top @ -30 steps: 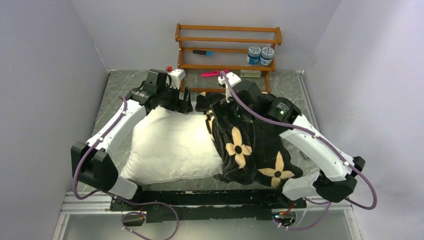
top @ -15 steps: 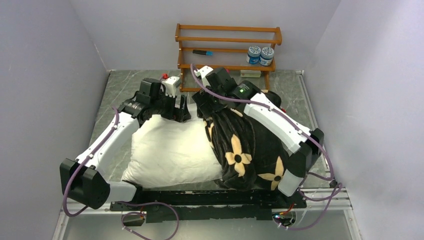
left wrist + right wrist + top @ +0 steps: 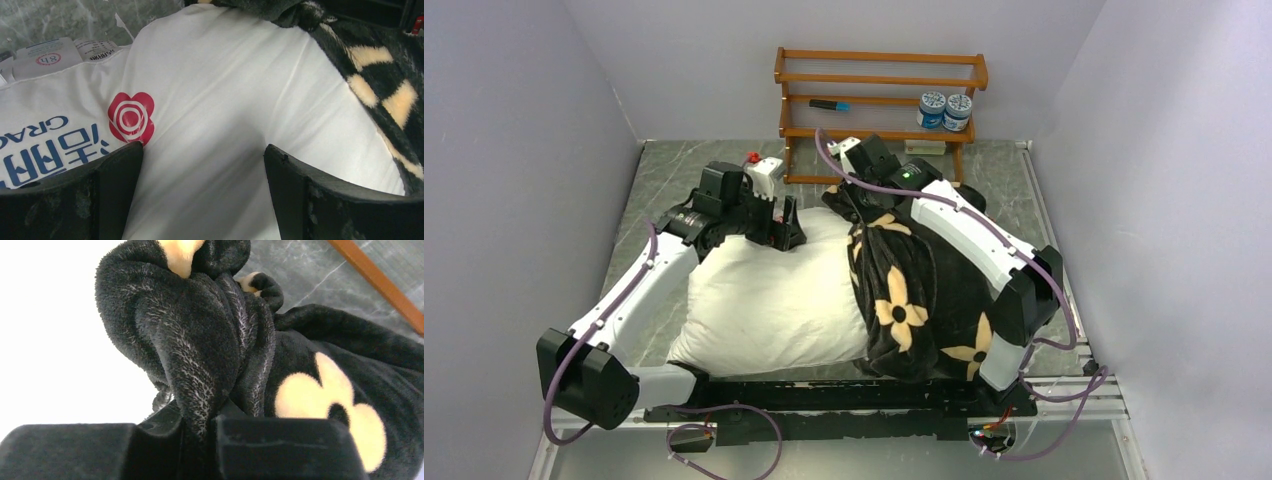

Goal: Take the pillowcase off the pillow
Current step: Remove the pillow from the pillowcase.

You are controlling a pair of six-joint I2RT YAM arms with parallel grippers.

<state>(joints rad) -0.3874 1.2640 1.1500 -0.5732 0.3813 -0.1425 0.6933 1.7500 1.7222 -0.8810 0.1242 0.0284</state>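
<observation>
- Much of white pillow (image 3: 764, 290) bare, left half of frame.
- Wide apart above it: left end effector (image 3: 202, 156).
- Clamped on bunched pillowcase (image 3: 200, 340) fold: right end effector (image 3: 197, 435).

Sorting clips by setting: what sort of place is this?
Probably a robot test booth: plain walls box in a marble-look table, two robot arms are bolted at its near edge, and a small wooden rack stands at the back.

A wooden rack (image 3: 879, 82) stands at the far edge of a grey marbled table (image 3: 664, 175). Toward the rack's right end, two blue-labelled jars (image 3: 945, 110) sit side by side. A dark marker with a blue end (image 3: 829, 104) lies left of them, slightly higher on the rack.
</observation>
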